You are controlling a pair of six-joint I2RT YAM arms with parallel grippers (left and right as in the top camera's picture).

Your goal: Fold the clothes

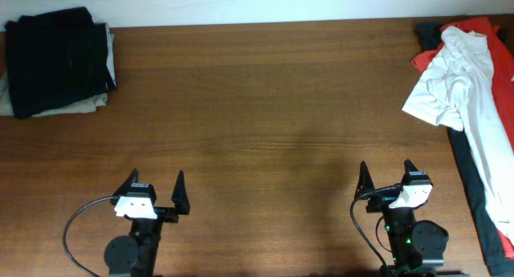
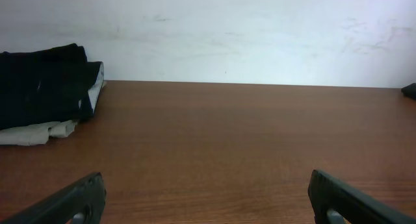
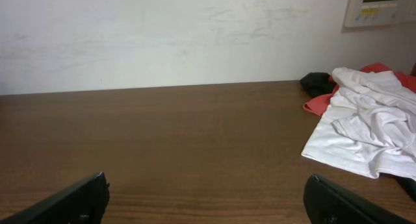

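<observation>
A folded black garment (image 1: 58, 59) lies on a folded khaki-grey piece (image 1: 80, 105) at the table's far left corner; both show in the left wrist view (image 2: 45, 84). A crumpled white garment (image 1: 470, 92) lies over a red one (image 1: 486, 28) and a black one (image 1: 474, 181) at the right edge; the white one also shows in the right wrist view (image 3: 364, 130). My left gripper (image 1: 157, 185) is open and empty near the front edge. My right gripper (image 1: 386, 174) is open and empty near the front edge.
The brown wooden table (image 1: 265, 108) stretches between the two piles. A white wall (image 2: 227, 36) stands behind the table's far edge. A wall control panel (image 3: 380, 6) hangs at upper right in the right wrist view.
</observation>
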